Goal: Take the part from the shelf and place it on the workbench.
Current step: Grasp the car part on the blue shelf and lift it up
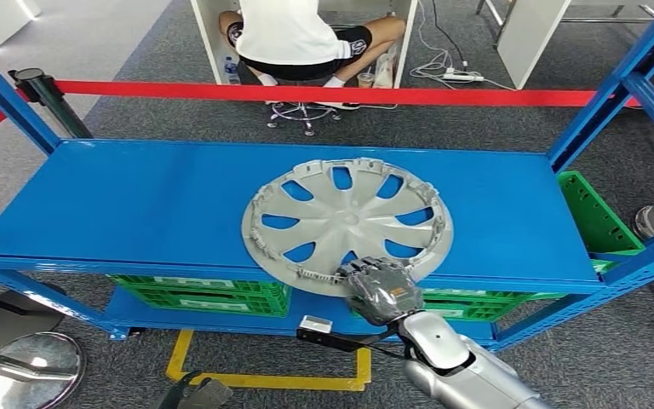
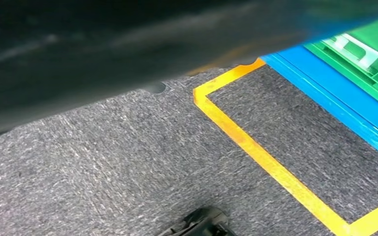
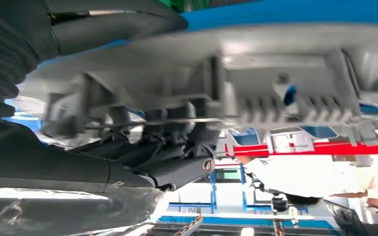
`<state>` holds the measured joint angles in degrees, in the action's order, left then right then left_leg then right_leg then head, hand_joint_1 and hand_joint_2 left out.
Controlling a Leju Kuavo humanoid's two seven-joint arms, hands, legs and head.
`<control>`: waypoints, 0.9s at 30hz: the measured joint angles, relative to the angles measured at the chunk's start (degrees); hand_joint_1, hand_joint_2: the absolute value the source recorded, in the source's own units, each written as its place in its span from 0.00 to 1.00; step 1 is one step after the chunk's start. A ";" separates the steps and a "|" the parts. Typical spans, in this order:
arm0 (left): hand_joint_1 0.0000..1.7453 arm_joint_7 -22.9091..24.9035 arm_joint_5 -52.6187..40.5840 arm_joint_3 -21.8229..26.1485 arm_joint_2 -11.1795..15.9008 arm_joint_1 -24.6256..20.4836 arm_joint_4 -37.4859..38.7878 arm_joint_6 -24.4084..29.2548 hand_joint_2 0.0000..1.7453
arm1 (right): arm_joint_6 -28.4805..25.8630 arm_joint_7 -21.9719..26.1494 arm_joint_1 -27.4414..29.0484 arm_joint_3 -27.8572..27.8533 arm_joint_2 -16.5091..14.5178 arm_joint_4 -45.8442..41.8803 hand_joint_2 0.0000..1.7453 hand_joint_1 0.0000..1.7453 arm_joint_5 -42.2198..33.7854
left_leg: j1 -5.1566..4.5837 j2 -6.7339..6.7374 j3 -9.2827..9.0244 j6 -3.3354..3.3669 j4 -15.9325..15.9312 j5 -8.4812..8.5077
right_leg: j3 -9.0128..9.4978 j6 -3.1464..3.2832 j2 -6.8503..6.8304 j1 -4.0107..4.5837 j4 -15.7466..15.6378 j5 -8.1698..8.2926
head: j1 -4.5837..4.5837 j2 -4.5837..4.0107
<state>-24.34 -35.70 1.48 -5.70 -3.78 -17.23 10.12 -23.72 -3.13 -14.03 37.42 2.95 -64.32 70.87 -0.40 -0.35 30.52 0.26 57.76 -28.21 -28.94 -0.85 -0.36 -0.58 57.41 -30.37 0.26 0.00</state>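
Part: silver wheel cover (image 1: 347,223), flat on blue shelf (image 1: 136,204), right of centre, rim overhanging front edge. Right hand (image 1: 383,290) at that overhanging rim; right wrist view shows dark fingers (image 3: 167,147) curled over rim, thumb on other face: rim pinched. Left hand: state cannot tell.

Step in hand: secure grasp, then lift. Advice: confirm firm pinch before raising; lift near edge first, keep cover level, clear upright posts (image 1: 622,81). One-sided hold likely lets disc sag or swing.
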 joint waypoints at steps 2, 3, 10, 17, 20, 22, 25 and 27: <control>0.00 -0.01 0.17 -0.03 0.03 0.02 0.01 0.04 0.00 | 0.00 0.00 0.51 0.03 0.00 -0.87 1.00 0.90 0.09 | 0.00 0.00 0.05 0.00 0.00 0.00 | -0.04 0.00 0.00 0.00 0.00 0.00 | 0.00 0.00; 0.00 -0.01 0.22 -0.03 0.04 0.03 0.01 0.06 0.00 | 0.01 0.00 0.77 0.05 0.00 -1.17 1.00 0.90 0.10 | 0.00 0.00 0.07 0.00 0.00 0.00 | -0.07 0.00 0.00 0.00 0.00 0.00 | 0.00 0.00; 0.00 -0.01 0.53 -0.08 0.06 0.10 0.01 0.16 0.00 | -0.16 0.04 1.89 0.11 0.05 -2.50 1.00 0.99 0.49 | 0.00 0.00 0.13 0.00 0.00 0.00 | -0.12 0.00 0.00 0.00 0.00 0.00 | -0.01 0.00; 0.00 -0.22 1.74 -0.46 0.07 0.13 0.02 0.62 0.00 | -2.30 0.22 2.79 0.33 0.33 -6.32 1.00 1.00 2.05 | 0.00 0.00 0.17 0.00 0.00 0.00 | -0.16 0.00 0.00 0.00 0.00 0.00 | -0.01 0.00; 0.00 -0.33 2.38 -0.60 0.06 0.22 0.06 0.97 0.00 | -4.65 0.57 3.67 0.33 0.41 -8.80 1.00 1.00 2.68 | 0.00 0.00 0.21 0.00 0.00 0.00 | -0.19 0.00 0.00 0.00 0.00 0.00 | 0.00 0.00; 0.00 -0.34 2.63 -0.70 0.05 0.27 0.10 1.07 0.00 | -5.58 0.77 4.14 0.33 0.42 -10.16 1.00 1.00 3.03 | 0.00 0.00 0.24 0.00 0.00 0.00 | -0.22 0.00 0.00 0.00 0.00 0.00 | 0.00 0.00; 0.00 -0.38 3.62 -0.85 -0.04 0.42 0.12 1.49 0.00 | -9.73 1.86 5.09 0.28 0.49 -12.52 1.00 1.00 4.57 | 0.00 0.00 0.30 0.00 0.00 0.00 | -0.28 0.00 -0.01 0.00 0.00 0.00 | -0.01 0.00; 0.00 -0.56 4.77 -0.80 -0.37 0.62 0.13 2.26 0.00 | -13.02 4.13 6.53 -0.26 0.48 -15.76 1.00 1.00 6.44 | 0.00 -0.01 0.36 0.00 0.00 0.00 | -0.32 0.00 -0.03 0.00 0.01 0.00 | 0.00 0.00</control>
<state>-24.90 -30.93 0.68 -6.07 -3.16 -17.10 12.38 -36.74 1.01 -7.49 37.16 3.43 -80.08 77.31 -0.41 -0.35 30.88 0.26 57.76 -28.21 -29.26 -0.85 -0.39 -0.58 57.42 -30.38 0.26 0.00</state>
